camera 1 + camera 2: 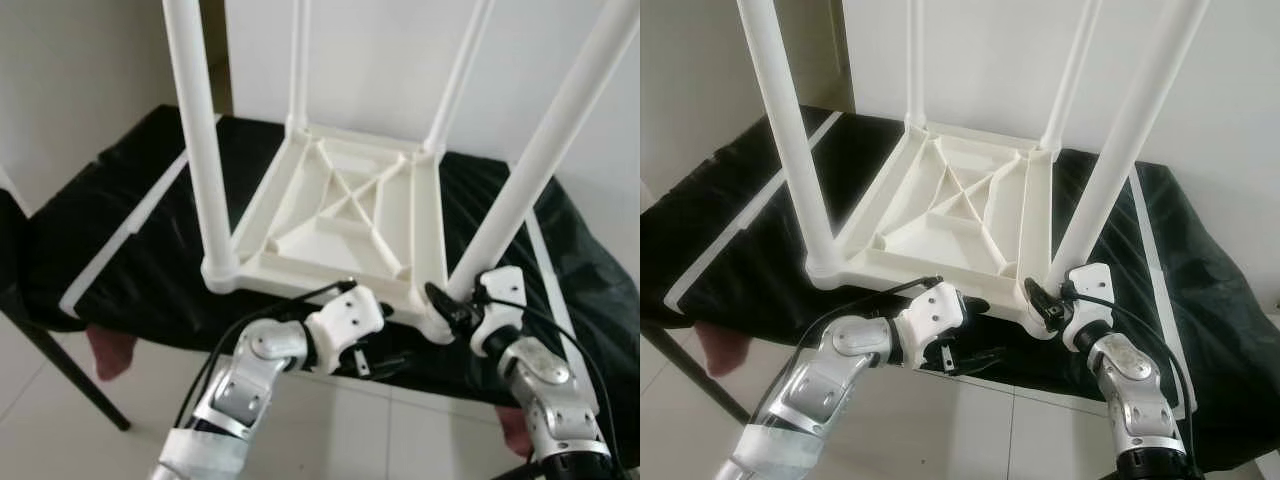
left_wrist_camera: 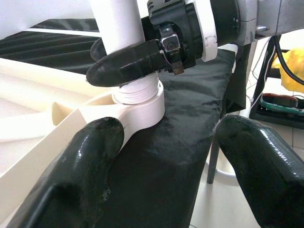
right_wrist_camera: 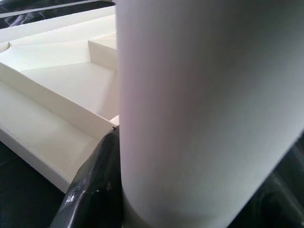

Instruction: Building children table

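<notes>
A white children's table (image 1: 340,215) lies upside down on a black cloth, with its legs standing up. My right gripper (image 1: 452,303) is shut on the near right leg (image 1: 540,160), just above its socket (image 2: 142,97). The right wrist view shows that leg (image 3: 199,109) close up, with a black finger (image 3: 95,185) pressed against it. My left gripper (image 1: 385,338) is open at the table's front edge, just left of that corner. Its fingers (image 2: 80,161) point at the socket with only cloth between them.
The black cloth (image 1: 130,250) covers a low platform, with a white strip (image 1: 120,235) along its left side. A dark furniture leg (image 1: 60,370) stands at the left on the tiled floor (image 1: 330,430). A white wall is behind. Cables and a yellow object (image 2: 292,71) lie past the corner.
</notes>
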Controlling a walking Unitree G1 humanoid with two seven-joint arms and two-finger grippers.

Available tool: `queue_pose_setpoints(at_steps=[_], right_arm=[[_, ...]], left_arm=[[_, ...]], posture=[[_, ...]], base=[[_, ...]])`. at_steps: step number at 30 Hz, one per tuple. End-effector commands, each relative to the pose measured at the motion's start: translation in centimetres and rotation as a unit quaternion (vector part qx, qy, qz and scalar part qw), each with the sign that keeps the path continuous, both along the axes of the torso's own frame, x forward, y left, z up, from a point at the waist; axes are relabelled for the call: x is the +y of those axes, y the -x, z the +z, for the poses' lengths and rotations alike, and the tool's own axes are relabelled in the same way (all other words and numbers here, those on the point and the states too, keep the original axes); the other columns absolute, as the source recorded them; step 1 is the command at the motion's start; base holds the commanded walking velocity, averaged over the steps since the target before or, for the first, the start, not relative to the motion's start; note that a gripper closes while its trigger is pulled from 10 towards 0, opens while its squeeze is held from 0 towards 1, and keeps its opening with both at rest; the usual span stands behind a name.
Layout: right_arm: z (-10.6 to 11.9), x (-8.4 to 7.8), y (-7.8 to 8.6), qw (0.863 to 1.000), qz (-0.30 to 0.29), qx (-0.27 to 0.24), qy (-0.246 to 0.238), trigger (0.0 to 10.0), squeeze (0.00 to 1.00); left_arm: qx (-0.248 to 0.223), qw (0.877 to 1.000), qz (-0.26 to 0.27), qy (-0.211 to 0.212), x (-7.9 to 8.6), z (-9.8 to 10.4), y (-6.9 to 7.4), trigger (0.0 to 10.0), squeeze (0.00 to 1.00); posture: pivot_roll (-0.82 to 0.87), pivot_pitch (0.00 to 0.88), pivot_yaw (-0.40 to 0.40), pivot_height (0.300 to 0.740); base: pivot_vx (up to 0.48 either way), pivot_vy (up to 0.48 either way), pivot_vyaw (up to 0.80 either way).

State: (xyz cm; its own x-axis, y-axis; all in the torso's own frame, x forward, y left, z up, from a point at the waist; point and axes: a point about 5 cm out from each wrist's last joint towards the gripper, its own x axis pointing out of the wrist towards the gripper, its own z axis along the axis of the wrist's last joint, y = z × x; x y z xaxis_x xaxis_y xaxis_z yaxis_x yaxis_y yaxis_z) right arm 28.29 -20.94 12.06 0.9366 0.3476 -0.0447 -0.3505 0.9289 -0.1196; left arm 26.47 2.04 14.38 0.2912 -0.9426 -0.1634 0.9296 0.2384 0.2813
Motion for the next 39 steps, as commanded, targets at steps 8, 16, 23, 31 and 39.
queue_pose_setpoints(at_steps=[8,16,23,31,39], right_arm=[[-0.2,-0.3,0.2,1.000,-0.018,0.011,0.009,10.0,0.00],[-0.6,1.0,0.4,0.983,-0.174,0.025,-0.047,10.0,0.00],[-1.0,2.6,1.0,0.962,-0.264,0.025,-0.063,10.0,0.00],[-1.5,3.9,1.5,0.938,-0.332,0.044,-0.088,10.0,0.00],[-1.3,4.4,1.6,0.938,-0.331,0.045,-0.095,10.0,0.00]], left_arm=[[-0.012,0.999,0.043,0.007,0.1,0.1,0.0,10.0,0.00],[-0.013,0.999,0.037,0.005,-0.1,0.0,0.1,10.0,0.00],[-0.011,0.999,0.036,0.005,-0.2,-0.1,0.2,10.0,0.00],[-0.011,0.999,0.036,0.005,-0.3,-0.2,0.3,10.0,0.00],[-0.012,0.999,0.038,0.003,-0.1,-0.3,0.3,10.0,0.00]], posture=[[0.03,0.001,-0.069,0.740],[0.03,0.000,-0.071,0.740],[0.03,0.000,-0.077,0.740],[0.04,0.000,-0.083,0.740],[0.04,0.000,-0.079,0.740]], base=[[0.000,0.000,0.00],[0.000,0.000,0.00],[0.000,0.000,0.00],[0.000,0.000,0.00],[0.000,0.000,0.00]])
